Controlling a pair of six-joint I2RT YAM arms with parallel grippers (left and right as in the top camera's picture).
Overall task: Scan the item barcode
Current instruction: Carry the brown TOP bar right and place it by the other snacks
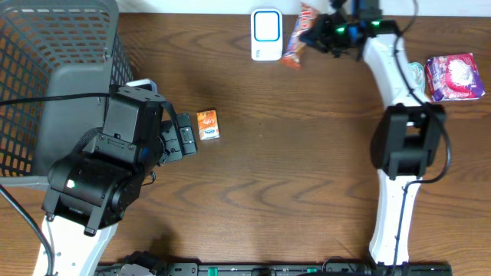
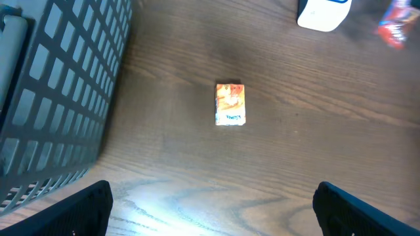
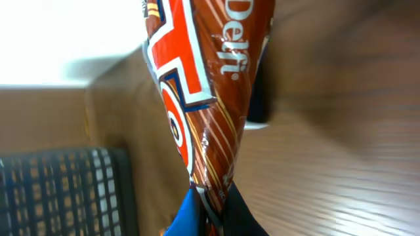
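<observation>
The right fingers [image 3: 244, 221] clamp the wrapper [image 3: 210, 98], holding it just beside the scanner [image 1: 266, 34], likely to show its barcode; the left fingers [image 2: 72, 210] hang spread near the box [image 2: 230, 103].

Brown-red wrapper [image 1: 294, 47] (glossy) beside scanner [image 1: 265, 34]

Grey mesh basket [image 1: 31, 54] far left; small orange box [image 1: 208, 124] mid-table; pink packet [image 1: 454, 77] right edge.

- A mock shop checkout, laid out on a wood-grain table [image 1: 307, 176].
- Grey wire shopping basket [image 1: 31, 31] at one end.
- White scanner [image 1: 265, 34], brown snack wrapper [image 3: 203, 98], pink packet [image 1: 454, 77], small orange box [image 1: 208, 124].
</observation>
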